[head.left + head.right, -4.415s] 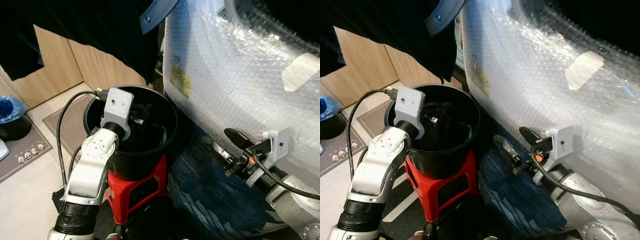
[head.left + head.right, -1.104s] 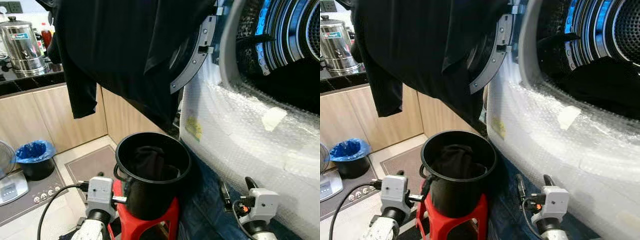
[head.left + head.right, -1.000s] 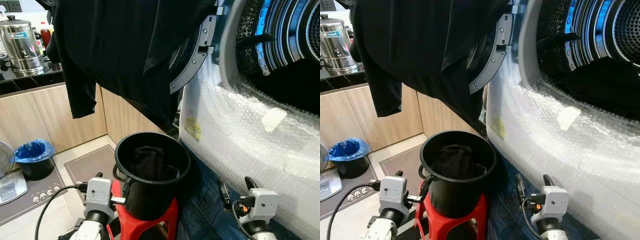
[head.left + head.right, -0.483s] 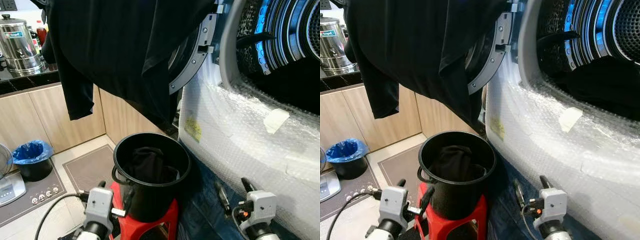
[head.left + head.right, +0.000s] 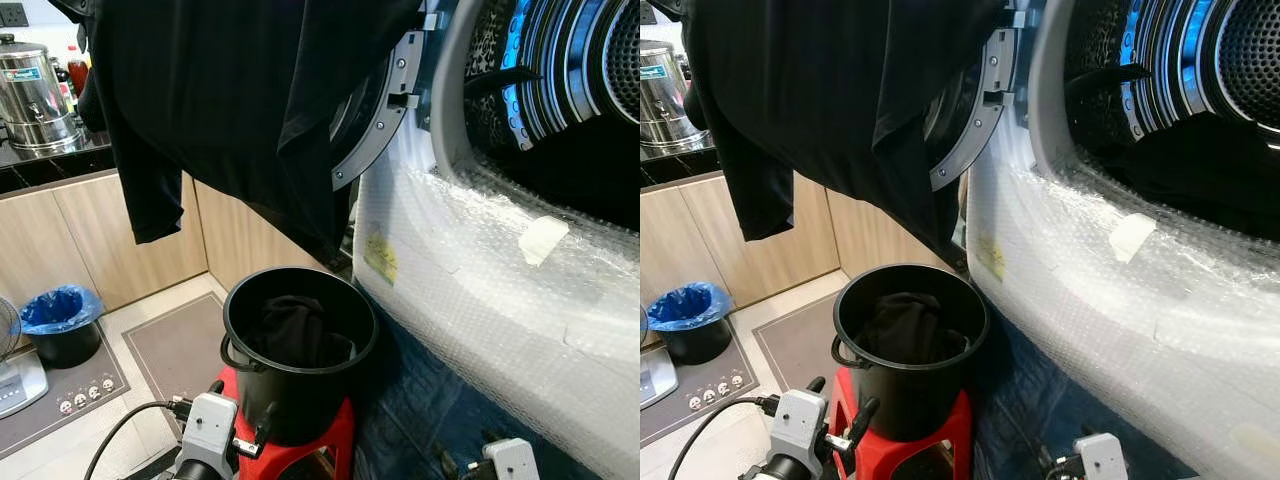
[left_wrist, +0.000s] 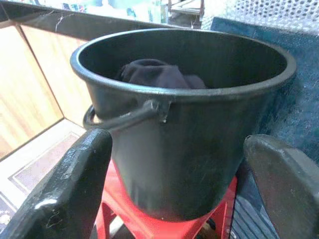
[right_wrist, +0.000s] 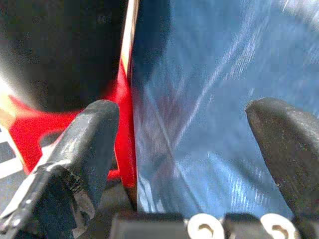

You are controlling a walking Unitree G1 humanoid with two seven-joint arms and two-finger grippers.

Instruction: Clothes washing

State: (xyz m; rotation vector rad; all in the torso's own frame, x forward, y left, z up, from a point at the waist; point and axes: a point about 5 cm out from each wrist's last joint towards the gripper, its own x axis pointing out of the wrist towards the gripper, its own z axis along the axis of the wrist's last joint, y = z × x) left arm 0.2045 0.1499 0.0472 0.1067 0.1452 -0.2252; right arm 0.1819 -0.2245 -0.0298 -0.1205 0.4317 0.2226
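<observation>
A black bucket (image 5: 300, 345) stands on a red stool (image 5: 340, 445) in front of the washing machine (image 5: 470, 270), whose front is wrapped in bubble wrap. A dark garment (image 5: 293, 335) lies bunched inside the bucket. Another black garment (image 5: 240, 100) hangs over the machine's open door. Dark laundry (image 5: 1200, 170) shows inside the drum. My left gripper (image 6: 178, 142) is open, low beside the stool, facing the bucket's side and handle. My right gripper (image 7: 182, 109) is open too, low by the blue cloth (image 7: 209, 99) at the machine's base, holding nothing.
A small bin with a blue bag (image 5: 60, 320) sits on the floor at the left, by wooden cabinets (image 5: 60, 235). A steel urn (image 5: 35, 85) stands on the counter. A grey mat (image 5: 175, 345) lies to the left of the stool. The blue cloth (image 5: 420, 400) covers the floor under the machine.
My left gripper, inside the bucket 4.4 s ago, has come out. Both arms have sunk toward the bottom edge over the last second. The view has risen toward the drum.
</observation>
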